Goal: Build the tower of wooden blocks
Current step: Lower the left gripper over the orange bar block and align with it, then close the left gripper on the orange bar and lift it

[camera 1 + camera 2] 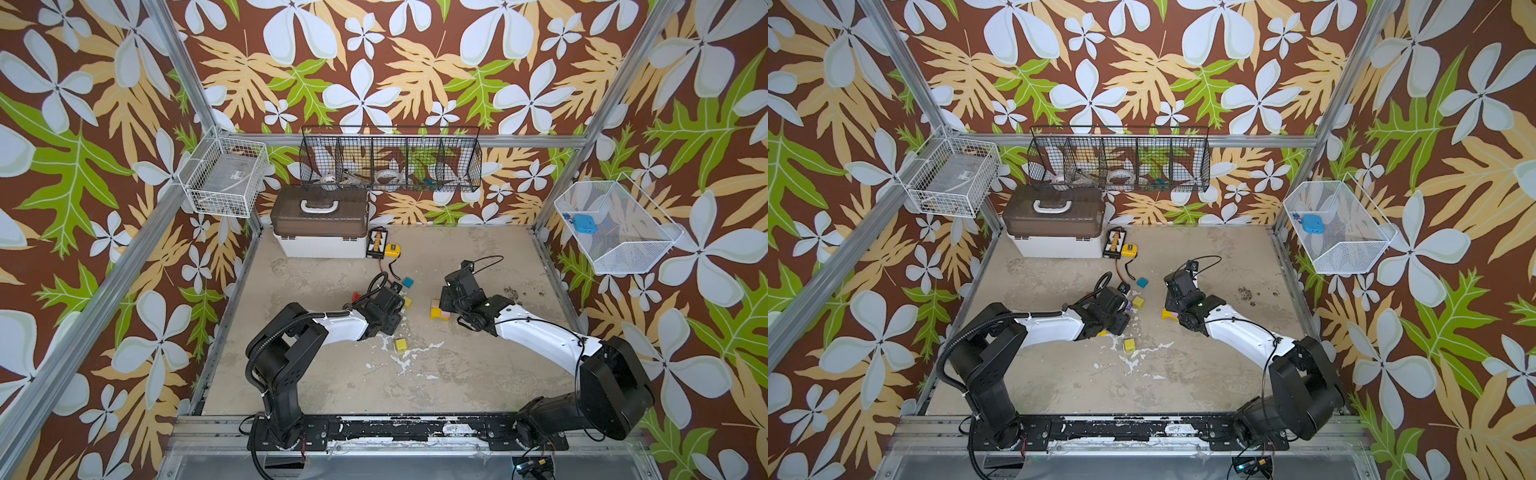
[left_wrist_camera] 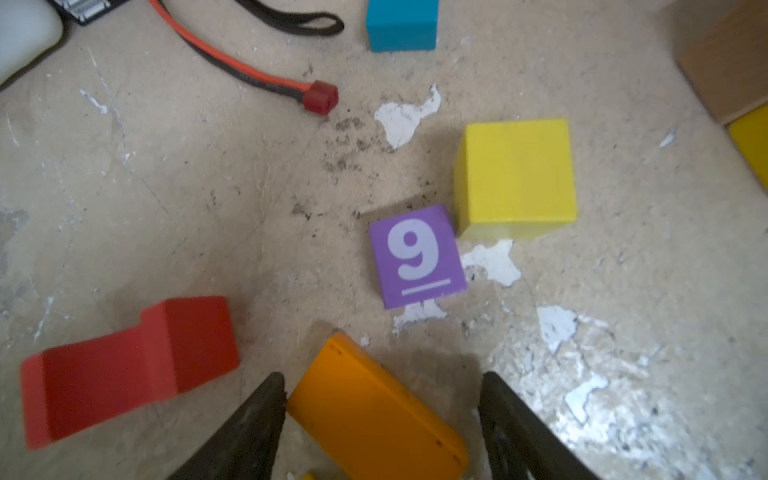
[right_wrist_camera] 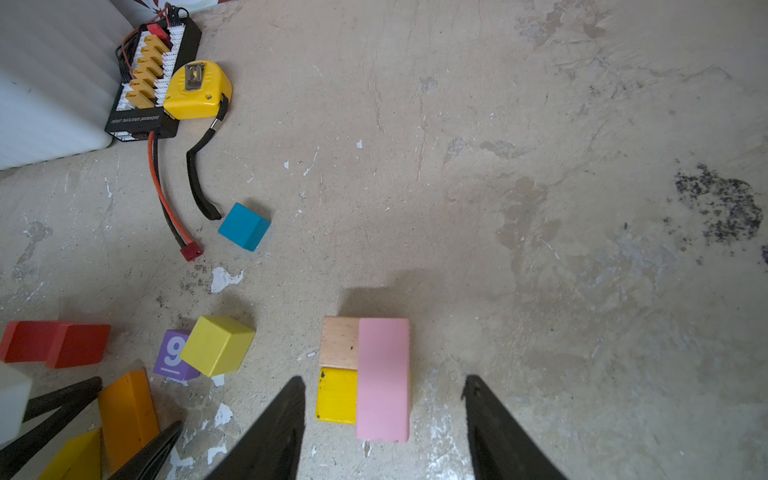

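**Status: tower base laid, both claws open**

1. Reference landmark: the white plastic toolbox with brown lid (image 1: 320, 226), at the rear of the worn beige table (image 1: 478, 374).
2. Tower: the start of the tower (image 3: 365, 378) stands well in front of the toolbox and off to its right in both top views. A pink flat wooden bar (image 3: 382, 378) lies over a tan wooden block (image 3: 338, 343) and a yellow wooden block (image 3: 336, 395), which touch each other.
3. Right gripper (image 3: 383, 379): positioned above this stack, jaws spread wide to either side of it, holding nothing.
4. Left gripper (image 2: 382, 377): jaws apart, straddling an orange wooden bar (image 2: 374, 415). One finger (image 2: 257, 419) touches the bar; a gap shows at the other finger.
5. Loose blocks, all in front of the toolbox:
   - teal wooden cube (image 2: 401, 25), closest to the toolbox;
   - yellow wooden cube (image 2: 517, 178), touching a purple cube marked with a white "9" (image 2: 417, 257);
   - red stepped wooden piece (image 2: 129, 370);
   - a second yellow cube (image 1: 401, 345), farthest from the toolbox.
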You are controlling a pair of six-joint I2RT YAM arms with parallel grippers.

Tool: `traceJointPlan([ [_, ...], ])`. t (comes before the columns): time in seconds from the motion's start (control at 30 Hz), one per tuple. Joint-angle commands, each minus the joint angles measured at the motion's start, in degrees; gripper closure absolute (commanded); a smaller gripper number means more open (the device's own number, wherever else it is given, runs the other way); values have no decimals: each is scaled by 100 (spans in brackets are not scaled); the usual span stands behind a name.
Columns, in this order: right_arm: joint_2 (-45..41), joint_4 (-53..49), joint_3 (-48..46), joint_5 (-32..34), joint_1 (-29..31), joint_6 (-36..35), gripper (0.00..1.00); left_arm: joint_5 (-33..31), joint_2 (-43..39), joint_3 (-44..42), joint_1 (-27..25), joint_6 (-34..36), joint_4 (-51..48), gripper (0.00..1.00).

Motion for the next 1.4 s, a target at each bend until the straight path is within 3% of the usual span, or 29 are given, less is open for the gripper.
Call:
traceJointPlan([
  [0.0,-54,-13,3,74,-1,33,39,71,198,-23,7,182,-884,26],
  [0.17,-106,-20,-8,72,-2,35,39,-5,271,15,12,167,-941,29],
  [0.3,-141,-21,-9,78,6,32,39,-160,191,-18,8,114,-963,24],
  [0.47,-133,-20,-8,55,2,27,39,-481,-47,-113,7,-17,-1010,25],
  [0.67,-139,-21,9,30,1,18,39,-404,-764,-396,-10,-246,-1088,29],
  [0.93,-163,-26,3,42,7,17,38,-193,-1796,-638,-142,-511,-1031,23],
  [1.03,-159,-22,7,28,0,17,38,-5,-1739,-651,-142,-688,-966,24],
  [1.13,-166,-21,1,20,-2,18,38,96,-1457,-397,-142,-934,-1171,31],
  [1.37,-193,-47,16,6,4,17,38,-8,-893,-86,-142,-1179,-1165,32],
])
